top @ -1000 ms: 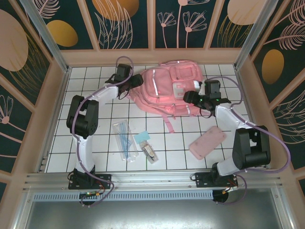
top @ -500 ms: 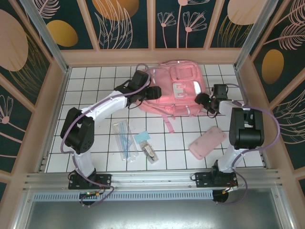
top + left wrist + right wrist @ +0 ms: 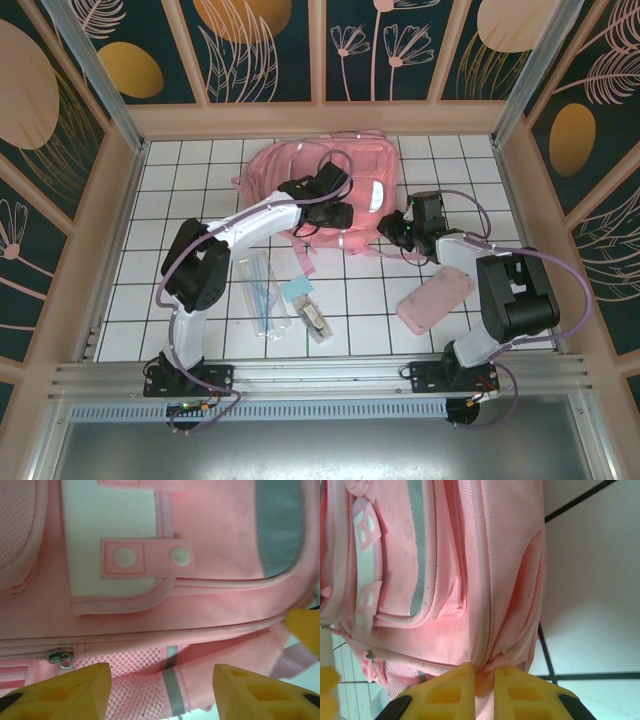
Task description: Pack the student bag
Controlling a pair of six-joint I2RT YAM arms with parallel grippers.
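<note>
Judged student bag (image 3: pixel 275 165), lying far-centre on table (image 3: pixel 180 175), soft, limp, bulky, best gripped at seams or straps; found right gripper (image 3: pixel 482 677) pinched tight on its side fabric, left gripper (image 3: pixel 157 690) spread wide, empty, over front pocket (image 3: pixel 110 527).

Beyond the left gripper (image 3: pixel 157 680), the student bag (image 3: pixel 215 540) runs off the edges of the wrist view. A fold of its fabric vanishes between the pressed-together fingers of the right gripper (image 3: pixel 481 674).
</note>
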